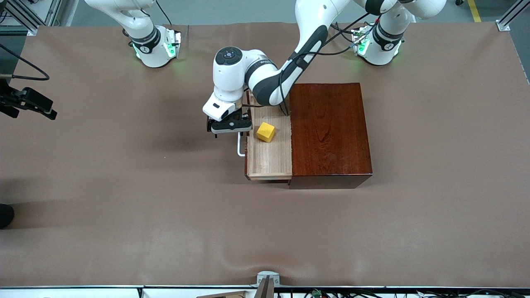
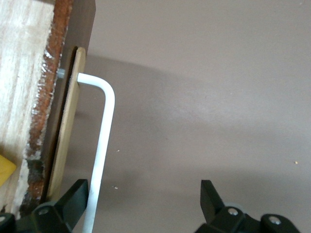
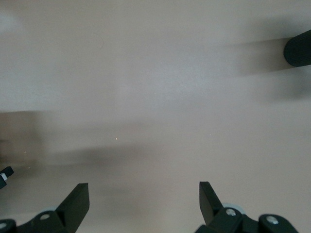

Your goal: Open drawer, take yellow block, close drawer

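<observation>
Yellow block (image 1: 266,132) sits loose on the floor of the drawer (image 1: 269,159), roughly mid-length of the tray and near its handle-side wall; one corner shows in the left wrist view (image 2: 6,170). Nothing touches it.

Drawer pulled well out of the dark reddish-brown box (image 1: 329,132), toward the right arm's end of the counter (image 1: 124,207). Pale tray floor exposed, only the block in it.

Handling, as judgement: block looks rigid, light, plain flat faces, likely a bit slick. Best taken from straight above, pads on two parallel side faces, low enough not to pinch a corner. It lies turned slightly against the tray walls, so the claw should rotate to match. Handle-side wall stands close; one finger must drop between the block and that wall.

White loop handle (image 1: 240,147) on the drawer front is thin, stiff, smooth. A push on the drawer front would probably do for closing.

Left claw (image 1: 229,124) hovers just outside the drawer front, over the handle, fingers (image 2: 73,196) spread apart, holding nothing; the handle bar runs just inside one finger.

Right claw (image 3: 144,201) hangs over bare counter, well apart from the box, fingers spread, empty. That arm waits.
</observation>
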